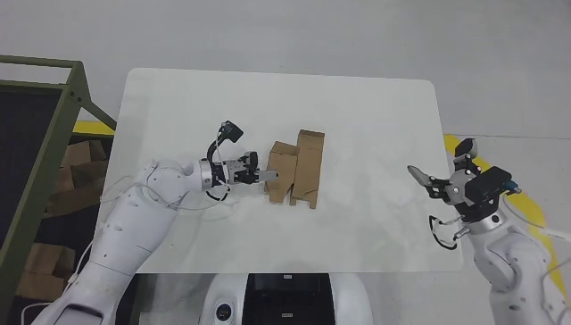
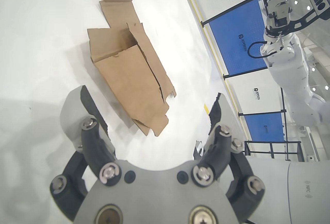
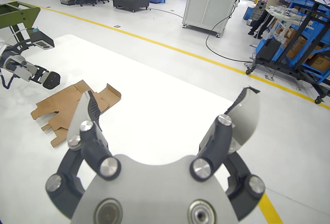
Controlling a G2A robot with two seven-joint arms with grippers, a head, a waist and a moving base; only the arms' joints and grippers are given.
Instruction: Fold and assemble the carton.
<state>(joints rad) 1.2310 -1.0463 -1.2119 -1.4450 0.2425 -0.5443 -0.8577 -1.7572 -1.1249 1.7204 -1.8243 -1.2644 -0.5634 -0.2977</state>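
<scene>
Just beyond the wide-open, empty fingers (image 2: 89, 106) of your left gripper (image 2: 150, 95), the carton (image 2: 129, 73) may skid if shoved.

White table (image 1: 357, 111) underneath, olive-green frame (image 1: 36, 61) off its left edge, brown boxes (image 1: 78, 162) piled by it; yellow floor line (image 3: 165, 45) beyond, blue panels (image 2: 239, 37) standing behind.

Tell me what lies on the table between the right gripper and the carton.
Nothing. In the top view the stretch of table between the right gripper and the carton is bare, and the right wrist view agrees.
</scene>
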